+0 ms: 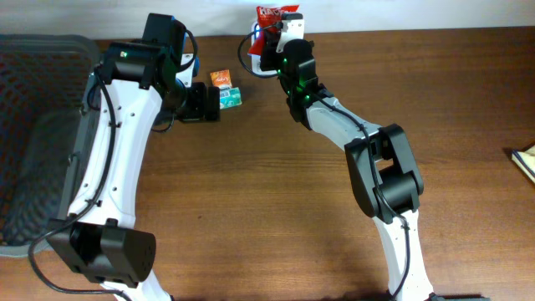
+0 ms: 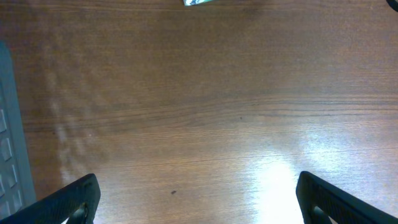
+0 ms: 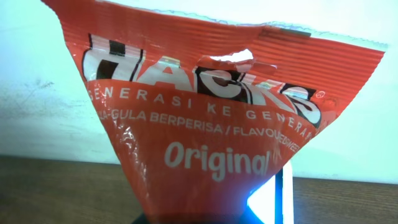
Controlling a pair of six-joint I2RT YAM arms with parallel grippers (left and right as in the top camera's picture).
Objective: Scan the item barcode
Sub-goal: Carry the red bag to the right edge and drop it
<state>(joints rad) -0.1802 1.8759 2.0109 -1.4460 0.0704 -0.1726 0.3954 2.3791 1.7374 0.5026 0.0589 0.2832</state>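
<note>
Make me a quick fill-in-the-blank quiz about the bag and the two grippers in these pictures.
The right gripper grips a snack bag coloured ____. White lettering low on the bag reads ____. The left gripper has its jaws ____, holding nothing. Near it on the table lie ____ small packets. Missing: red; Original; open; two.

A small orange packet [image 1: 220, 78] lies just beside a teal packet [image 1: 231, 97] on the wooden surface [image 1: 276, 184]; a grey mesh basket [image 1: 33, 134] stands at left.
</note>
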